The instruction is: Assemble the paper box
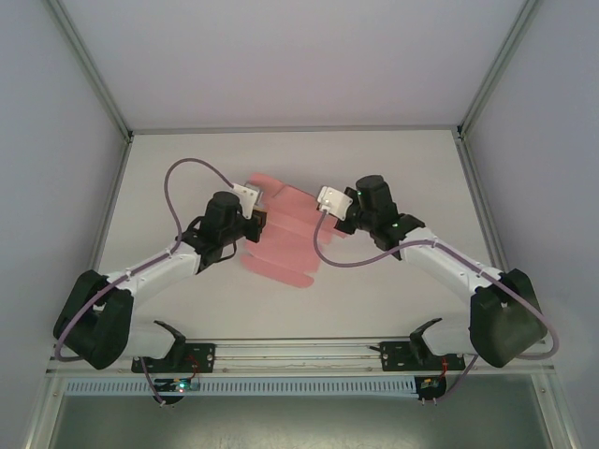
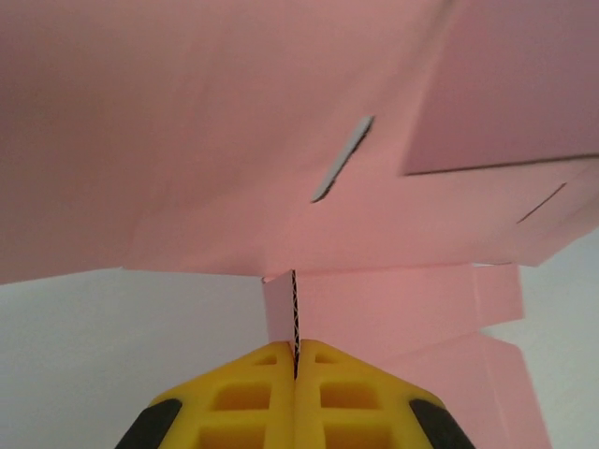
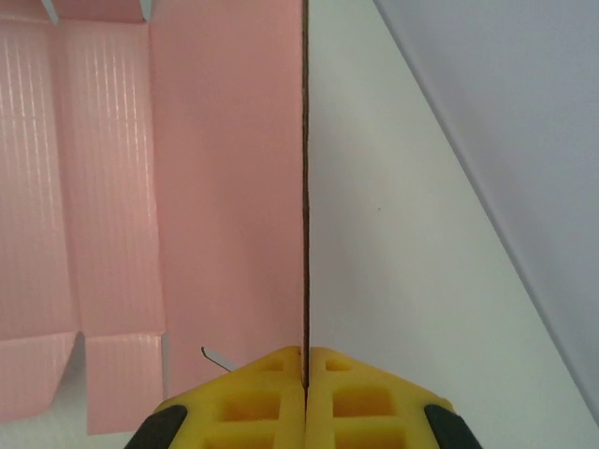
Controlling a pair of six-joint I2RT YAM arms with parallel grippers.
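While box [image 1: 281,245], unfolded creased sheet, is held over middle of worktop [image 1: 393,290], one edge is pinched by left pincer [image 2: 295,363], opposite edge by right pincer [image 3: 305,367]. Side panels best raised along creases together, slowly; grips to be kept tight, thin card not to be torn.

top: paper box [image 1: 285,245] covered at 9 and 3 o'clock by wrists | left wrist: it is cut off at 12, 9, 3 o'clock | right wrist: cut off at 12, 9 o'clock | left gripper [image 2: 295,367], right gripper [image 3: 305,367] cropped at 6 o'clock
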